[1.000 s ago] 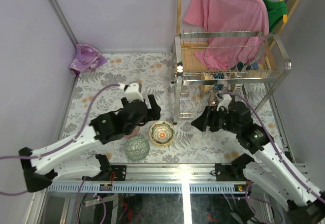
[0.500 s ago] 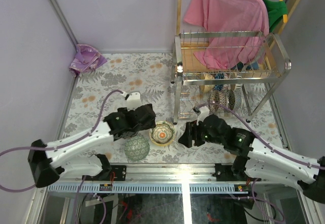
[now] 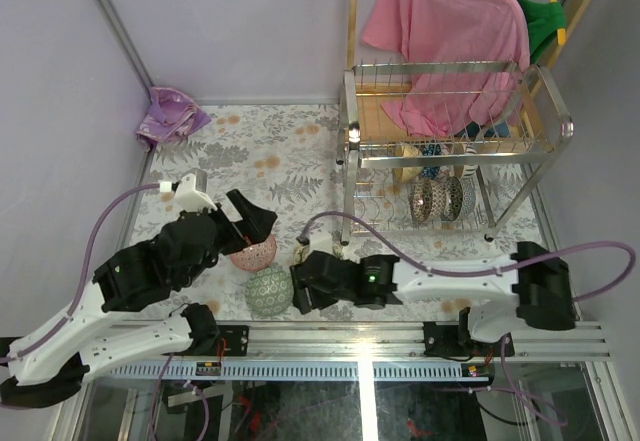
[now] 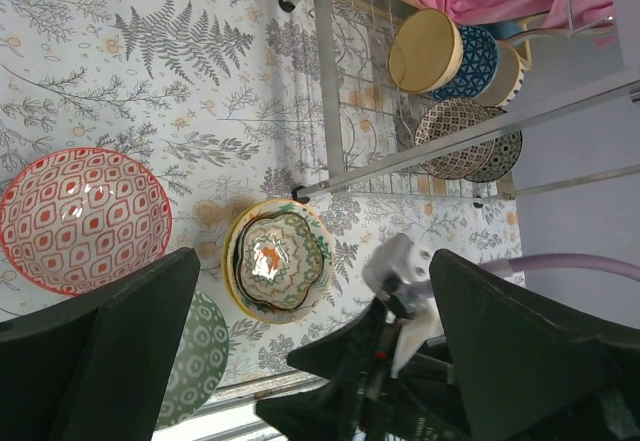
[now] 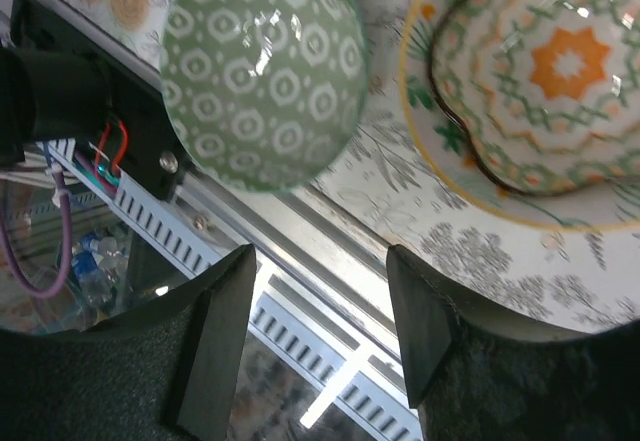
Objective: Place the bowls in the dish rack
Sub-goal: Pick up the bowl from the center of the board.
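your left fingers are spread wide with nothing between them. they hang over the far edge of the red patterned bowl, which sits upright on the floral table.

your right fingers are parted too and pinch nothing. they sit low by the near edge of the table, between the green bowl and the yellow-rimmed bowl. in the wrist view only the table's edge rail shows in the gap.

from above, the right arm hides the yellow-rimmed bowl. in the left wrist view it seems to have a smaller scalloped bowl nested inside, though i can't be sure.

these loose bowls lie close together near the front of the table, left of the dish rack and apart from it.

the rack stands at the far right of the table, with a pink shirt hanging over its back. its lower tier holds several bowls on edge, packed side by side between the prongs.

a purple cloth lies bunched in the far left corner.
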